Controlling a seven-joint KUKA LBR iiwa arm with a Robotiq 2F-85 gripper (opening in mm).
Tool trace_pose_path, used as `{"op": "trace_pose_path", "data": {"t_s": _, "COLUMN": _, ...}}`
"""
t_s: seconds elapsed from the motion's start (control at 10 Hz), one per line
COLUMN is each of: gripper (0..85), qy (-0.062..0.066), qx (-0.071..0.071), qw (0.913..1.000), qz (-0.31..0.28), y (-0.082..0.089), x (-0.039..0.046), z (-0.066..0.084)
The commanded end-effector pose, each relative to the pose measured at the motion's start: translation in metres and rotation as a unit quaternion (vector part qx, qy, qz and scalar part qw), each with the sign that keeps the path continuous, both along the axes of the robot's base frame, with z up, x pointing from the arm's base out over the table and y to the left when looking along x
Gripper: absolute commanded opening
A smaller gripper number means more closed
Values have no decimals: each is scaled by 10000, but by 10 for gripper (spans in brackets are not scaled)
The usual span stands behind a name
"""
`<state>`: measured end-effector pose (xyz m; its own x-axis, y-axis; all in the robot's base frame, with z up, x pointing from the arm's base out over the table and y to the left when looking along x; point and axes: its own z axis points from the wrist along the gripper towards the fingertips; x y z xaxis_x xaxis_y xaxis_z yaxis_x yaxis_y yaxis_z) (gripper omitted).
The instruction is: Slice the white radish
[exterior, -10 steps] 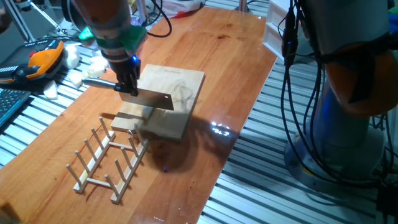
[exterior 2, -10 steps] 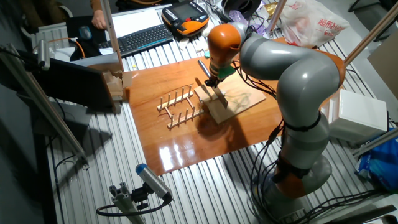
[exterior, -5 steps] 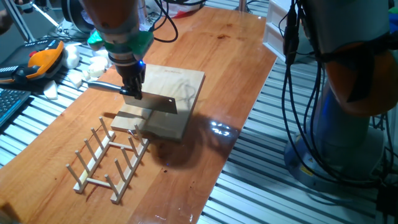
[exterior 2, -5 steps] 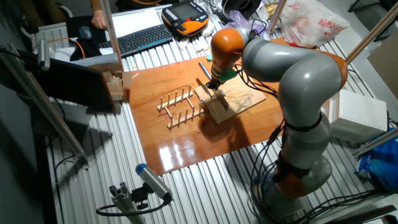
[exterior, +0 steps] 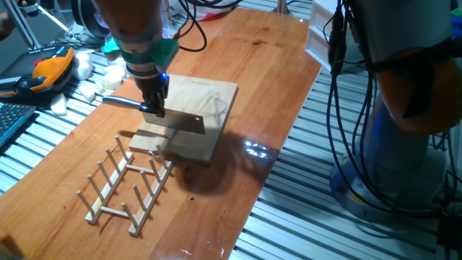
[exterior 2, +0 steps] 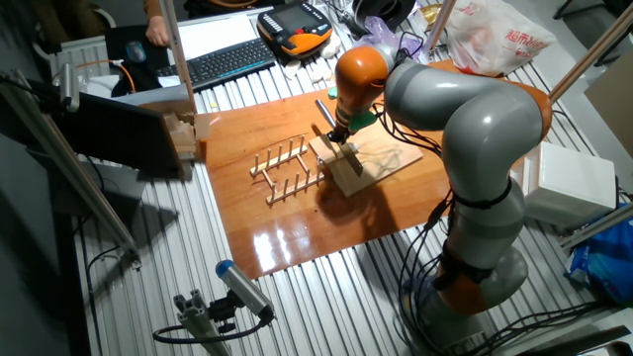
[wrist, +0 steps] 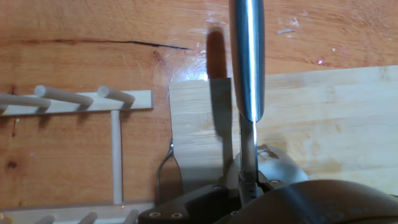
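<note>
My gripper [exterior: 153, 108] [exterior 2: 338, 133] [wrist: 245, 186] is shut on a steel knife. The knife's round handle [wrist: 247, 56] sticks out to the left and its broad blade [exterior: 184, 121] hangs edge-down just over the near left part of the wooden cutting board [exterior: 206, 97] [exterior 2: 386, 158] [wrist: 336, 118]. In the hand view a pale rounded lump [wrist: 283, 167] lies right beside the blade, close to my fingers. It may be the white radish, but I cannot tell. In both fixed views the blade and hand largely hide that spot.
A wooden peg rack [exterior: 126, 184] [exterior 2: 287, 168] lies near the board's left end. Beyond the table's left edge are a pile of white chunks [exterior: 101, 76] and an orange pendant [exterior: 43, 72]. In front of it is a keyboard [exterior 2: 223, 61], and behind it a plastic bag [exterior 2: 495, 40].
Over the first half second the gripper and knife shifted slightly right and lower over the board. Since then nothing has visibly moved.
</note>
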<state>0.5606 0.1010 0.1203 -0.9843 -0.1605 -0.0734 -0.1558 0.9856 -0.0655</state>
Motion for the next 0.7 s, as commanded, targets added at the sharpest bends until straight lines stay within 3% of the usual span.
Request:
{"op": "trace_pose_path", "data": {"t_s": 0.0, "gripper": 0, "qy": -25, "qx": 7, "qw": 10000, "qz": 1, "y": -7, "x": 1, "z": -31}}
{"op": "trace_pose_path", "data": {"t_s": 0.6, "gripper": 0, "qy": -199, "qx": 100, "qw": 9997, "qz": 70, "y": -64, "x": 67, "z": -248}}
